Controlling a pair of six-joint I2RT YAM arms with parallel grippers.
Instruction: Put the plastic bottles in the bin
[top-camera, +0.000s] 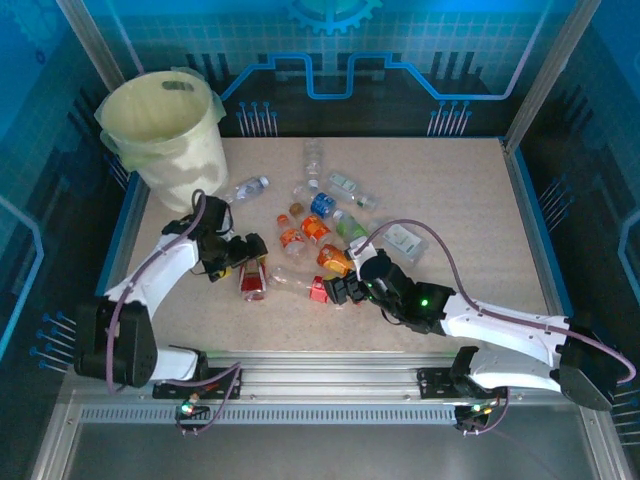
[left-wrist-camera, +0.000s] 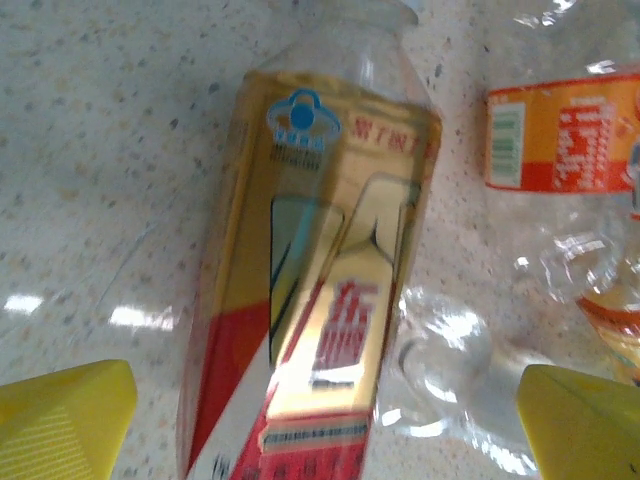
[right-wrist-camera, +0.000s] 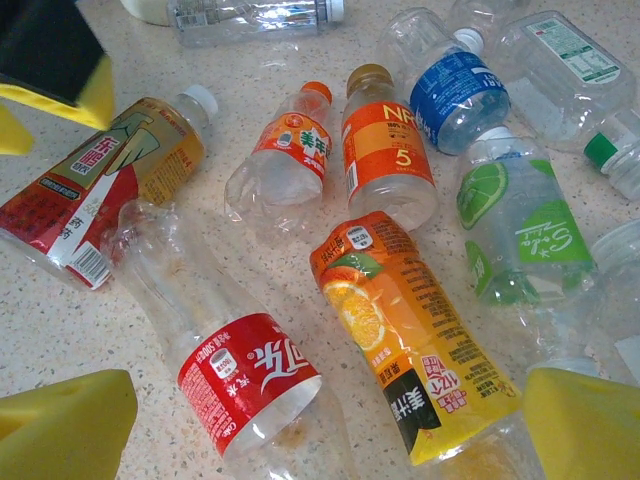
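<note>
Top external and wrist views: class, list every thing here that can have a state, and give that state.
Large round cream-white bin with pale green liner: upright, open-topped.
Red-and-gold labelled plastic bottle: lying flat, white cap on.
Left end effector: open, fingers either side of that bottle.
Right end effector: open, holding nothing.
Red-labelled clear plastic bottle: lying flat, crumpled.
Blue-labelled clear plastic bottle: lying flat, capped.

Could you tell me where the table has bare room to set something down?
The widest bare patch is the right half of the table, between the bottles and the right edge. Another strip runs along the near edge between the arm bases. The centre is crowded: bottles lie packed between the left gripper and right gripper. The bin fills the far-left corner.
</note>
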